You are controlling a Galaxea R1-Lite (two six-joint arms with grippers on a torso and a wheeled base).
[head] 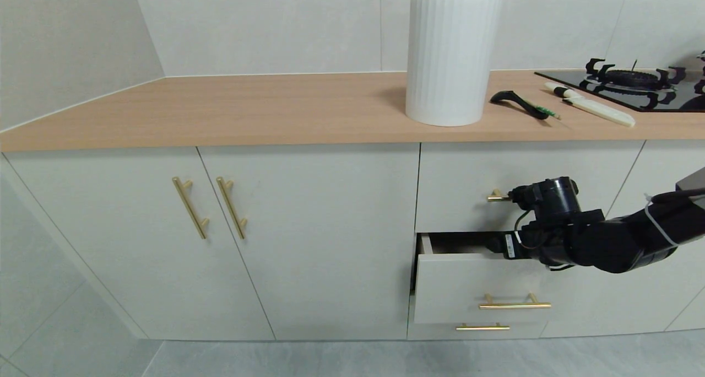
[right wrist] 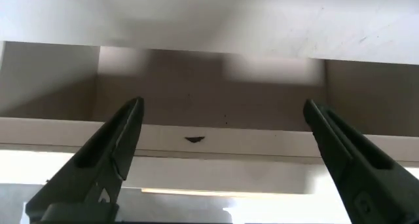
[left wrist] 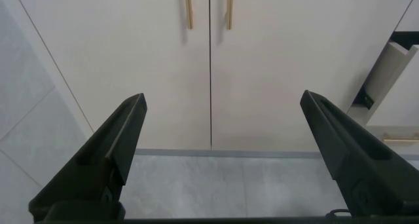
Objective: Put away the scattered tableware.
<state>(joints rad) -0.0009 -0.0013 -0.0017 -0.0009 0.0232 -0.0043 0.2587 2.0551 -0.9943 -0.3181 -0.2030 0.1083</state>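
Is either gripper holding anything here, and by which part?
Nothing is held. The left gripper is open and empty, facing the cabinet doors; the right gripper is open and empty at the pulled-out drawer.

The wooden counter [head: 248, 107] carries a tall white ribbed cylinder [head: 451, 57], upright. At its 3 o'clock, near its base, lies a black-handled utensil [head: 523, 104]. A cream utensil [head: 592, 104] lies at 3 o'clock of that. A black hob [head: 628, 82] sits at the cylinder's 2 o'clock.
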